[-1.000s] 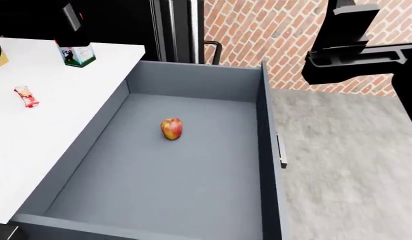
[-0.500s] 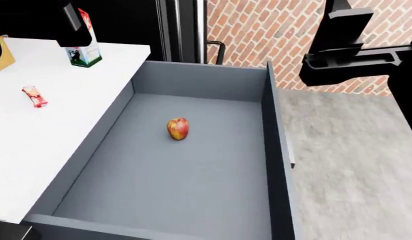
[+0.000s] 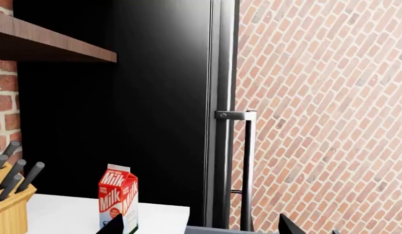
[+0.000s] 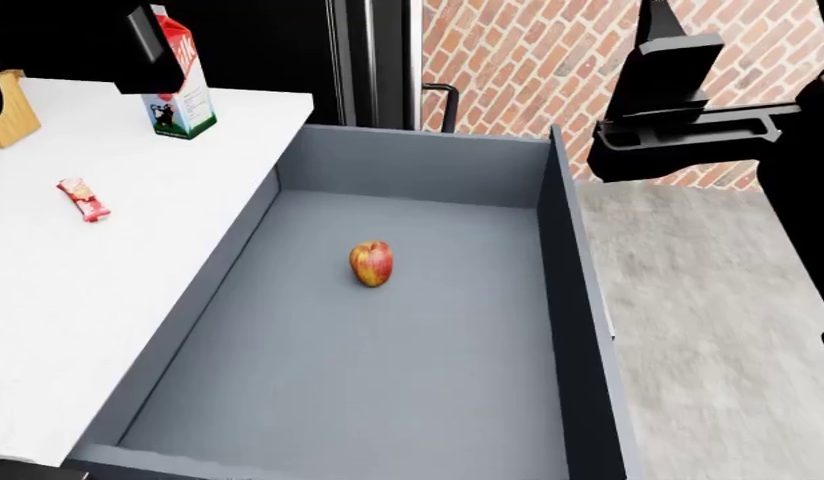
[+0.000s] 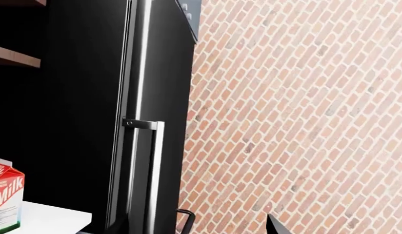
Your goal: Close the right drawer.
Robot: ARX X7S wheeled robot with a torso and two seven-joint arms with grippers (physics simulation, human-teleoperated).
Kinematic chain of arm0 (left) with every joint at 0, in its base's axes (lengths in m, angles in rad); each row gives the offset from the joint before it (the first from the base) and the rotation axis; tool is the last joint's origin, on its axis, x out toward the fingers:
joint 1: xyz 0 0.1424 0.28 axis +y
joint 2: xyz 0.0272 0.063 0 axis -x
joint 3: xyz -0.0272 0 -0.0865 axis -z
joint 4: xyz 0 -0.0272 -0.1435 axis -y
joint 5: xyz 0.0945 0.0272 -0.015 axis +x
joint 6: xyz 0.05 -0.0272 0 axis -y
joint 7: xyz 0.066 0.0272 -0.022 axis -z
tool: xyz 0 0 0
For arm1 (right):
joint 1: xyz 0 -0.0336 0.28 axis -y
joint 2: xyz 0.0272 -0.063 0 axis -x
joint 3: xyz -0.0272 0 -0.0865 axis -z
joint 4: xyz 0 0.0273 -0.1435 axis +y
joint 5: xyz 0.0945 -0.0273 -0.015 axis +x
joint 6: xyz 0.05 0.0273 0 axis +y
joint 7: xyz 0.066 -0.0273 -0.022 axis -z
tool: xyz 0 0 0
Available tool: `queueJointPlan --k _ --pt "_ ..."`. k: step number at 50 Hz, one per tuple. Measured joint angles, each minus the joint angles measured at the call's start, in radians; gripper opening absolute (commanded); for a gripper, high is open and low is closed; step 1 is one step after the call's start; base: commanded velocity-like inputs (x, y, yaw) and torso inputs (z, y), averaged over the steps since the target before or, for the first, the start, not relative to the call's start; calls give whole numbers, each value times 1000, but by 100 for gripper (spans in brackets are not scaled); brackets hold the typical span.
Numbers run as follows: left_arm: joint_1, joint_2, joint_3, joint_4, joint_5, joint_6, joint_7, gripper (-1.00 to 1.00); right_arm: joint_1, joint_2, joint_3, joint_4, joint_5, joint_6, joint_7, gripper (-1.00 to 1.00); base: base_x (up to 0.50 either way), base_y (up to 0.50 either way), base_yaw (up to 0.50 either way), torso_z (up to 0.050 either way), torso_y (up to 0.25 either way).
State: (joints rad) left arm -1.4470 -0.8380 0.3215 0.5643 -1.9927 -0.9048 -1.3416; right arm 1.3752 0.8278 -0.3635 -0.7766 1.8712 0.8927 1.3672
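Note:
The right drawer [image 4: 385, 380] is a wide blue-grey box, pulled far out from under the white counter [image 4: 79, 300]. Its front panel [image 4: 572, 270] runs along the right side of the head view. A red-yellow apple [image 4: 372, 263] lies on the drawer floor. My right arm [image 4: 666, 95] hangs above and beyond the front panel's far end, touching nothing. My left arm [image 4: 145, 45] is high over the counter's far corner. The left gripper [image 3: 202, 228] is open, as is the right gripper [image 5: 194, 229]; only their fingertips show, with nothing between them.
A milk carton [image 4: 181, 78], a wooden knife block [image 4: 5, 100] and a small red snack bar [image 4: 83, 198] sit on the counter. A black fridge with a long steel handle [image 5: 152, 180] and a brick wall [image 4: 546, 50] stand behind the drawer. Grey floor [image 4: 719, 330] lies to its right.
The head view has shifted, so drawer, apple and counter now sit slightly further right and more of the milk carton shows. The right arm has edged left. The drawer stays open.

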Motion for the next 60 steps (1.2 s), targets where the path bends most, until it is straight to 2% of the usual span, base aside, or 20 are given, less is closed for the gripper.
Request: queueJointPlan --k 20,43,60 --pt "-1 -3 7 1 1 7 4 100 -87 46 9 39 -47 -10 -34 100 0 0 0 0 0" --pt "-2 -8 15 5 2 16 5 100 -365 172 100 141 -194 -90 -207 100 0 0 0 0 0" --pt "-4 -10 22 7 3 20 8 100 -554 234 156 234 -234 -158 -297 100 0 0 0 0 0"
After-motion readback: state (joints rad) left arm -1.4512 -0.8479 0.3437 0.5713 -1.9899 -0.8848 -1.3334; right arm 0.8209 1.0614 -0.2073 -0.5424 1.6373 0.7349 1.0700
